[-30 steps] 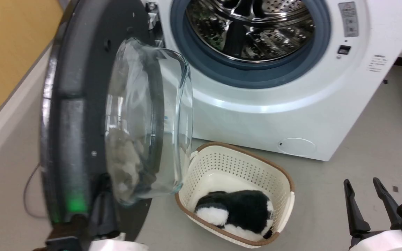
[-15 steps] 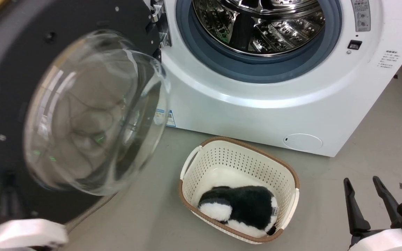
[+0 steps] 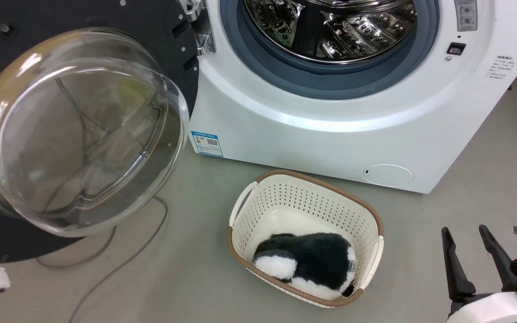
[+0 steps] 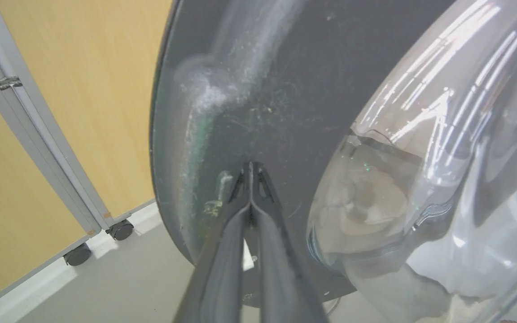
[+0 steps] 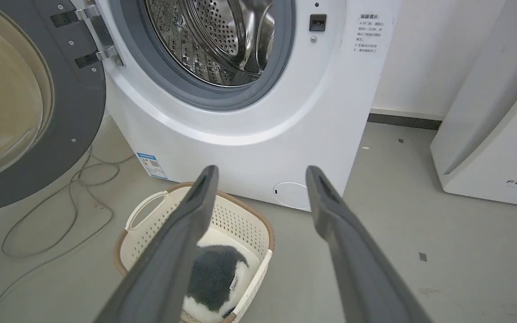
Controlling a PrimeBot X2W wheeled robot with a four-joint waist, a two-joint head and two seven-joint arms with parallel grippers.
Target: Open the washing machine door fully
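The washing machine door (image 3: 159,22) stands swung wide to the left, its dark grey inner side and bulging glass bowl (image 3: 74,130) facing me. In the left wrist view my left gripper (image 4: 250,168) is shut, its tips resting against the door (image 4: 285,80) beside the glass, with nothing between the fingers. The white washing machine (image 3: 312,134) shows its steel drum (image 3: 330,27) and a blue label (image 3: 207,143). My right gripper (image 3: 464,231) hangs open at the lower right, well away from the door. In the right wrist view its open fingers (image 5: 200,193) point over the basket toward the machine (image 5: 249,148).
A cream basket (image 3: 366,215) holding a black-and-white plush toy (image 3: 312,264) sits on the floor before the machine. A grey cable (image 3: 119,264) trails under the door. A yellow panel (image 4: 61,112) on castors stands behind the door. The white FEELAIR appliance (image 5: 496,134) is at the right.
The door has swung farther out to the left, from nearly edge-on to inner side facing me. My left arm went with it toward the lower left. The right gripper stayed put.
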